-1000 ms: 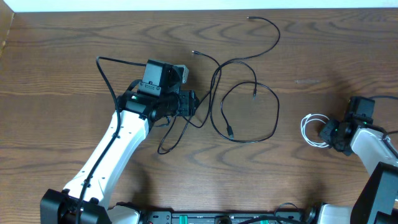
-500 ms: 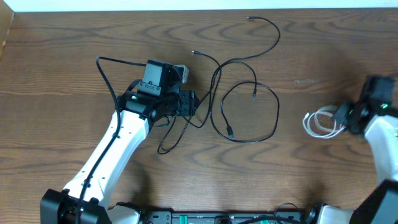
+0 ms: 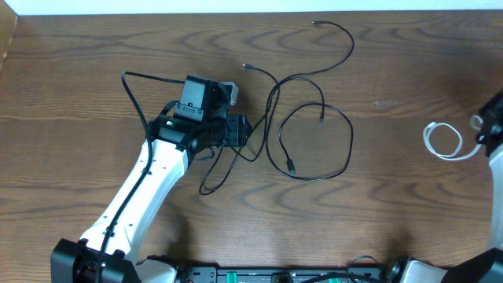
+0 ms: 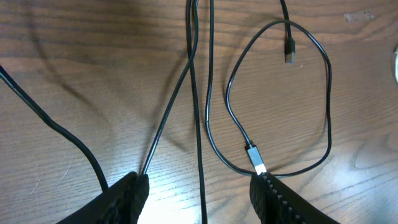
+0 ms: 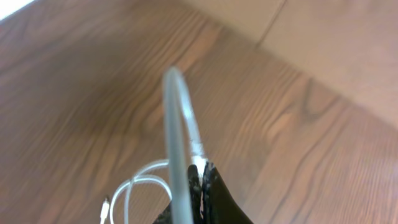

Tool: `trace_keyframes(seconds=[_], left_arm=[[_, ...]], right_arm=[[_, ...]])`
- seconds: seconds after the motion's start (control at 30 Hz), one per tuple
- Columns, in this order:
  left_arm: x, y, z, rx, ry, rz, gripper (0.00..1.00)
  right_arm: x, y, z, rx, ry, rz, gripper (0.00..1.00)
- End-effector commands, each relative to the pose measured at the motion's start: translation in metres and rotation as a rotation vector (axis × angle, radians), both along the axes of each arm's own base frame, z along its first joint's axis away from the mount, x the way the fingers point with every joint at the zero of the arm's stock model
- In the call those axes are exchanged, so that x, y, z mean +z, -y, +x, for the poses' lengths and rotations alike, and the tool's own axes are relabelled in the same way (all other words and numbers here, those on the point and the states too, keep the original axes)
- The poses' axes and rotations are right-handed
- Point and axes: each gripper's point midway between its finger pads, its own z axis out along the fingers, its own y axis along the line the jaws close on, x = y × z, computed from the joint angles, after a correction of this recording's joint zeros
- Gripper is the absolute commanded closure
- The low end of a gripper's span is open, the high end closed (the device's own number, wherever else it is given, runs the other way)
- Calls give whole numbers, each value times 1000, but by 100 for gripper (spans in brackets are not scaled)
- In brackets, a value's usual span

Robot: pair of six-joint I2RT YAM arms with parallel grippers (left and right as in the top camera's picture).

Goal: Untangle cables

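**While white cable [image 5: 176, 137] hangs at 3 o'clock: cable lot, part sorted**

Item one: white cable, pinched in the closed right gripper [image 5: 200, 186] at the 3 o'clock edge of the table [image 3: 94, 47], well apart from the rest.

Item two: black cables [image 4: 328, 99], looped and crossing at centre, one end running toward 12 o'clock.

Left gripper [image 4: 199, 193] sits at their 9 o'clock, jaws half apart, holding nothing (black strands lie well below its fingers).

Risks, as I judge them: going down and closing there could catch two strands and tighten the crossing. The thin white loop could slip from so narrow a pinch if swung.
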Motion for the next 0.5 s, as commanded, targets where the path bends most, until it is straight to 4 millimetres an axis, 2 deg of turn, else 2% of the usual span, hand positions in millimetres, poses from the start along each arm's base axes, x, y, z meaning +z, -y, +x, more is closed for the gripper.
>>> trace_keyframes(seconds=[0.0,0.1,0.2,0.37,0.47], left_arm=[[2,1,2,-12,8,9,42],[1,1,1,-12,1,11,42],[1,1,1,-12,1,11,42],[1,1,1,-12,1,11,42],[1,1,1,-12,0,12,42]], right_arm=[[26,37,-15,-84,4,-124,99],[38,58,-22,-122,38,-168,99],[40,71,-29,-144,50,-168,99],[20,94,-44,-196,16,-132,99],[0,103,-42,-173,12,-69,99]])
